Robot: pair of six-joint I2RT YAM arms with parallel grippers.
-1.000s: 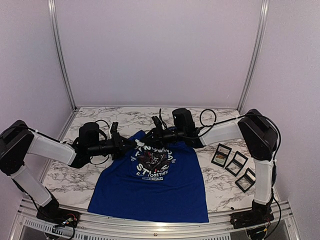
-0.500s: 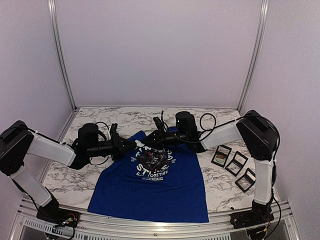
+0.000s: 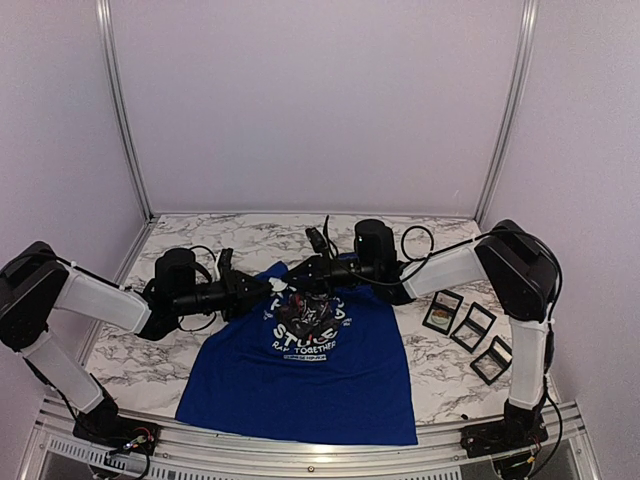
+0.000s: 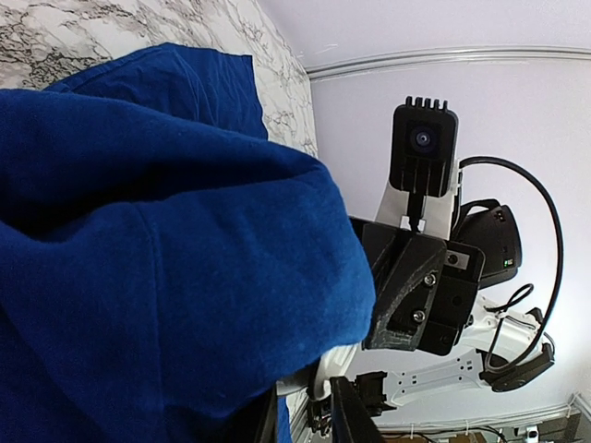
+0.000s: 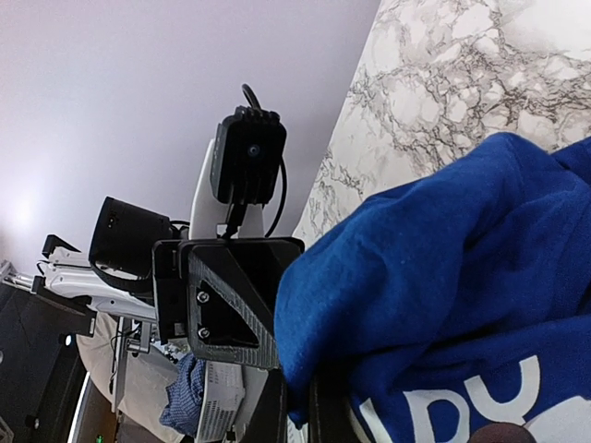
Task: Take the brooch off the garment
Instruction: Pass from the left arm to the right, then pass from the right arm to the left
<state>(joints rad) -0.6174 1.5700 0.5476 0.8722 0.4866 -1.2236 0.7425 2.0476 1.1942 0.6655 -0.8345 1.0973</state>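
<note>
the garment (image 3: 310, 390) lies flat on the marble desk (image 3: 150, 360). its long axis runs from the hem at the bottom of the top frame up to the collar near the middle. both arms reach in level from the frame's sides and meet over the collar, almost nose to nose. there the cloth is bunched and raised off the desk.

the right gripper (image 3: 296, 285) has its jaws together, clamped on a fold of blue cloth just above the white lettering. the left gripper (image 3: 262, 289) sits just beside it toward frame left. its jaws stand slightly apart, and the cloth drapes against one of them rather than being pinched.

the brooch itself does not show for certain. a small pale speck sits between the two grippers in the top view, too small to name. so the brooch most likely lies in the raised fold between the jaws, about as near one arm as the other. its axis cannot be told.

the top view gives the whole layout and three framed cases (image 3: 472, 325) at frame right. only the wrist views show the jaws: the left's gap with daylight through it, the right's closed on the fold.
</note>
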